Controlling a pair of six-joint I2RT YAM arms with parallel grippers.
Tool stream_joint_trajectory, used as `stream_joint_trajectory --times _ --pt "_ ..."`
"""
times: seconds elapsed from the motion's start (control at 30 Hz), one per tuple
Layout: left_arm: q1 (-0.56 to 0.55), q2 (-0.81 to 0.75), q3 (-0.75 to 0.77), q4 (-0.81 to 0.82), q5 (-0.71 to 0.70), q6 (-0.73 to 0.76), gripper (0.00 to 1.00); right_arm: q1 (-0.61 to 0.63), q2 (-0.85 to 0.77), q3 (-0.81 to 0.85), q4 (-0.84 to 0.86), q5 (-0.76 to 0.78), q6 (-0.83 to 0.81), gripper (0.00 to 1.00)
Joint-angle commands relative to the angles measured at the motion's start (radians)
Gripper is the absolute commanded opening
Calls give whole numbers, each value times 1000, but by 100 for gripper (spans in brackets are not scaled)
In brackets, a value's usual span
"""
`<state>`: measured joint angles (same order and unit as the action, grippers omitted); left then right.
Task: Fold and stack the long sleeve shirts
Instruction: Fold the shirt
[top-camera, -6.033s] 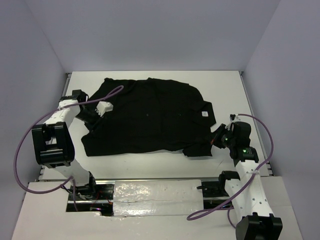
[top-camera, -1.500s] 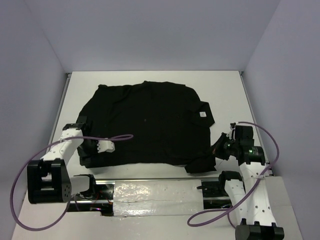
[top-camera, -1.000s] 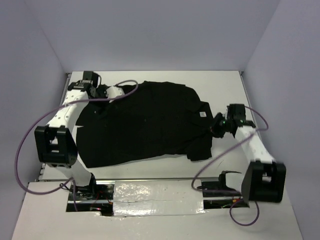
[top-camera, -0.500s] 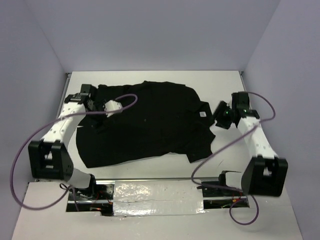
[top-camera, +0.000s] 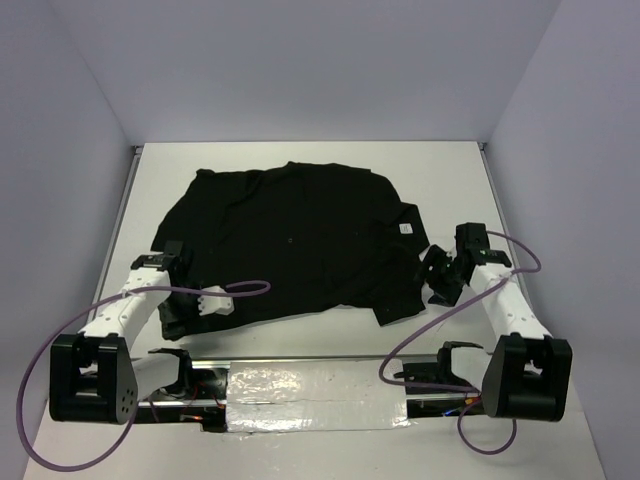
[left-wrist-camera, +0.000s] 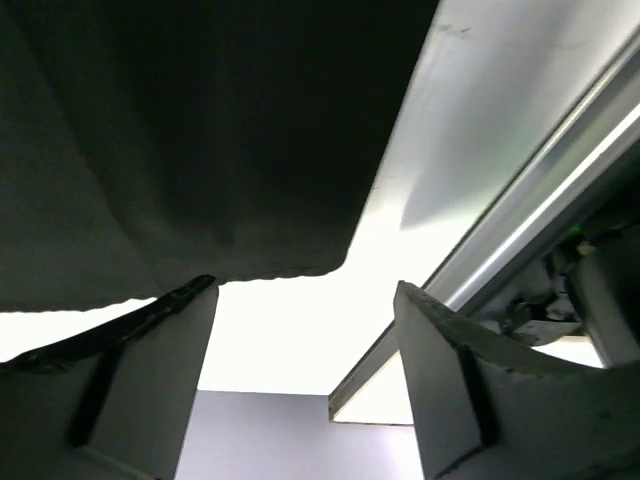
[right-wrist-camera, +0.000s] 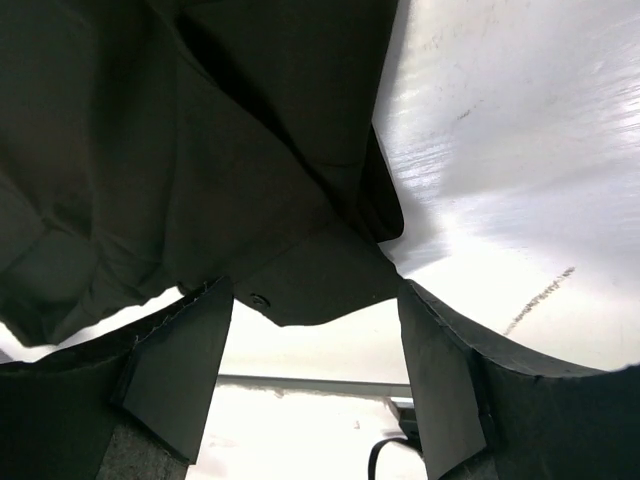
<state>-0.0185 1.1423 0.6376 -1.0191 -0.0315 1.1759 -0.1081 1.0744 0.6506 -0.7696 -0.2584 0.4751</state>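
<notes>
1. Top view: the black long sleeve shirt (top-camera: 290, 235) lies spread and rumpled on the white table (top-camera: 450, 175), ahead of both grippers.
   - Its white neck label (top-camera: 407, 228) sits just beyond the right gripper (top-camera: 436, 277).
   - That gripper hangs low beside a bunched flap at the shirt's near-right edge.
   - The left gripper (top-camera: 175, 308) sits low at the near-left hem corner.
   - Jaw spread is hard to read from up here.

2. Left wrist view: the left gripper (left-wrist-camera: 305, 288) stands wide, with nothing between the fingers.
   - The shirt's hem edge (left-wrist-camera: 250, 270) curves just past the fingertips, mostly toward the left finger.
   - Bare table shows through the gap.
   - A metal rail (left-wrist-camera: 500, 230) runs off past the right finger.

3. Right wrist view: the right gripper (right-wrist-camera: 312, 288) is also wide and is not clamping.
   - A folded corner (right-wrist-camera: 330, 290) of the shirt reaches into the gap between the tips. It carries a small round stud (right-wrist-camera: 260, 300).
   - Layered folds pile up ahead.

4. Handling, as a judgement:
   - The fabric looks soft, light and limp, and not fragile. It will probably drape, drag and let its layers slide.
   - The best holds are probably edges: the hem corner for the left gripper and the folded corner for the right.
   - The main risk is pinching several layers together where the cloth is bunched.
</notes>
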Motion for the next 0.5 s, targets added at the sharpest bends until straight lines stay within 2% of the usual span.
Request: stream_joint_trajectory --times 0.0,0.13,0.23,0.43,0.47 --pt "14 5 -6 42 -44 19 85 5 53 1 29 -31 2 74" --pt "15 -3 -77 57 -125 94 90 5 97 3 41 -21 -1 74" --pt "14 -21 -136 172 -168 136 90 7 136 -2 65 -27 -4 70" --pt "15 5 -121 212 -111 102 80 7 194 -8 102 -24 -12 57" --pt "15 4 -124 215 -104 102 74 7 197 -9 110 -25 -13 55"
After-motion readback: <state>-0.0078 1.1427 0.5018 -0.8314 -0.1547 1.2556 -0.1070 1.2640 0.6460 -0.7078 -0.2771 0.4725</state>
